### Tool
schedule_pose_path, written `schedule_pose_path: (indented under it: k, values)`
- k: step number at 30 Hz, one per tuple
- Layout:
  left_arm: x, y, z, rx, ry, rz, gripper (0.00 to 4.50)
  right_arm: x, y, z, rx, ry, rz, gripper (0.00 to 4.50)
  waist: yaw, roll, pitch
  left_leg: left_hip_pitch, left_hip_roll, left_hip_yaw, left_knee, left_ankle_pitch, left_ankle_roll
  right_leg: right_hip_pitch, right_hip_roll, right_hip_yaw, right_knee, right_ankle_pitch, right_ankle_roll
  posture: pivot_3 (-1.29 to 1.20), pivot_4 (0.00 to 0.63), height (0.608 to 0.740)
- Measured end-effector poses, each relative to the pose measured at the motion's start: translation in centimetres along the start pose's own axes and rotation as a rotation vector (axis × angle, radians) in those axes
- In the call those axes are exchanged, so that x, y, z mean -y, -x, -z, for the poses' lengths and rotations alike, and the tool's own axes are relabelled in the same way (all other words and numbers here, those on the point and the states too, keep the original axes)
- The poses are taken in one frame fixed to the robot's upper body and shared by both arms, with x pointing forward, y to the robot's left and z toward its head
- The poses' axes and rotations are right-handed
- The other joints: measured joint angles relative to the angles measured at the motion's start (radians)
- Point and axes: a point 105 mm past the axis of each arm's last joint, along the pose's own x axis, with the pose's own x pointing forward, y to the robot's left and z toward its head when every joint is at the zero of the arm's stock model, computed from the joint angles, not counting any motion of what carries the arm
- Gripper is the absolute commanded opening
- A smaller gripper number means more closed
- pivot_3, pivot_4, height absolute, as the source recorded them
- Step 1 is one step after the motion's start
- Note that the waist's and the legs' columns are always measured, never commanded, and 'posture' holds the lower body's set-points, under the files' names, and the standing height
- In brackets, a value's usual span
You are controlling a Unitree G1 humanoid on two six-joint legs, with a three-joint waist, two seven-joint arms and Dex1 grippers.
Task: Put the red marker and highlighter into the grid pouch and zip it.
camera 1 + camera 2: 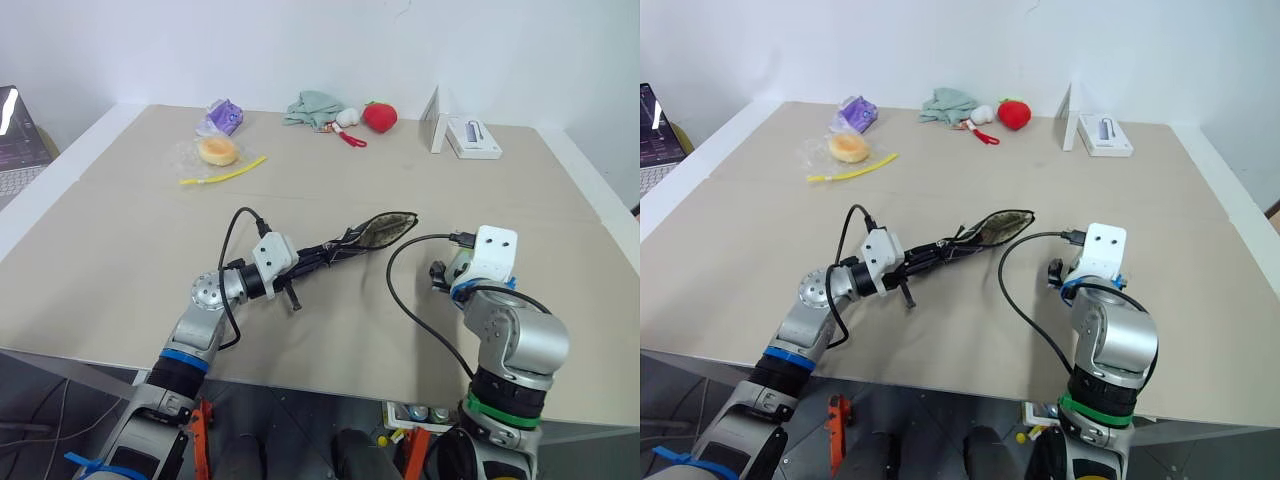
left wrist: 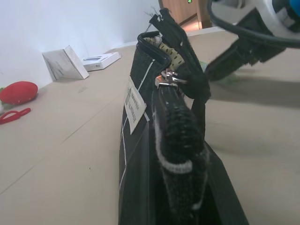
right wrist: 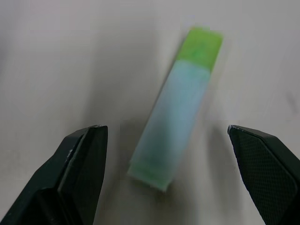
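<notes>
Head view, pouch: the grid pouch lies near mid-table, its far end gaping; soft fabric, so judged floppy and light
Head view, left gripper: the left gripper is clenched on the pouch's near end, holding it up off the table
Head view, right gripper: the right arm's wrist block sits right of the pouch and apart from it
Left wrist view: zipper pull and white label show along the pouch's edge; mouth not yet zipped
Right wrist view, gripper: the right gripper is released, fingers spread wide either side of the highlighter
Right wrist view, highlighter: the highlighter lies flat on the table; judged rigid, light, smooth plastic; best pinched across mid-barrel
Marker: not made out
</notes>
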Motion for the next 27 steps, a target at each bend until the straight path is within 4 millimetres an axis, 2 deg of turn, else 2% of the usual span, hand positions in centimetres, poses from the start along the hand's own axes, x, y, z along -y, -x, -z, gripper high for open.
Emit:
schedule_pose_path:
  k: [9,12,15,18,22,25,26,27]
  values:
    - [0.0,0.1,0.0,-0.002,0.006,-0.019,0.00,-0.3,-0.4,-0.1,-0.001,0.016,0.014,4.43,-0.002,0.000,0.000,0.001,0.000,0.000,0.000,0.000,0.000,0.001,0.000,0.000,0.000,-0.001,0.002,0.00,0.150,0.730]
    - [0.0,0.1,0.0,-0.002,0.007,-0.020,0.00,-0.3,-0.6,-0.1,0.003,0.029,0.016,3.70,-0.002,0.000,0.000,0.001,0.000,0.000,0.000,0.000,0.000,0.001,0.000,0.000,0.000,-0.001,0.002,0.00,0.150,0.730]
    - [0.1,0.1,-0.1,0.002,0.005,-0.019,0.00,-0.6,-0.7,-0.1,0.007,0.041,0.009,2.26,-0.004,0.000,0.000,0.001,0.000,0.000,0.000,0.000,0.000,0.001,0.000,0.000,0.000,-0.001,0.002,0.00,0.150,0.730]
    - [0.1,0.1,-0.1,0.002,0.005,-0.019,0.00,-0.6,-0.7,-0.2,0.013,0.041,0.010,1.05,0.000,0.000,0.000,0.000,0.000,0.000,0.000,0.000,0.000,0.001,0.000,0.000,-0.001,-0.002,0.003,0.00,0.150,0.730]
    - [0.1,0.0,-0.1,0.003,0.006,-0.019,0.00,-0.3,-0.8,-0.3,0.020,0.031,0.020,1.04,0.000,0.000,0.000,-0.001,0.000,0.000,0.000,0.000,0.000,0.001,-0.001,-0.001,-0.002,-0.002,0.003,0.00,0.150,0.730]
    - [0.1,0.0,-0.1,0.004,0.006,-0.019,0.00,1.0,-1.3,-0.7,0.042,0.012,0.051,1.04,0.000,0.000,0.000,-0.001,0.000,0.000,0.000,0.000,0.000,0.001,-0.001,0.000,-0.002,-0.002,0.003,0.00,0.150,0.730]
    - [0.1,0.0,-0.2,0.004,0.006,-0.019,0.00,1.5,-1.5,-1.2,0.061,0.017,0.056,1.04,0.000,0.000,0.000,-0.002,-0.001,0.000,0.000,0.000,0.000,0.000,-0.001,0.000,-0.002,-0.002,0.003,0.00,0.150,0.730]
    - [0.1,0.0,-0.2,0.006,0.006,-0.018,0.00,2.1,-1.8,-2.7,0.137,0.057,0.030,1.04,-0.001,0.001,0.001,-0.002,-0.001,0.000,0.000,0.000,0.000,0.000,-0.001,0.000,-0.003,-0.002,0.003,0.00,0.150,0.730]
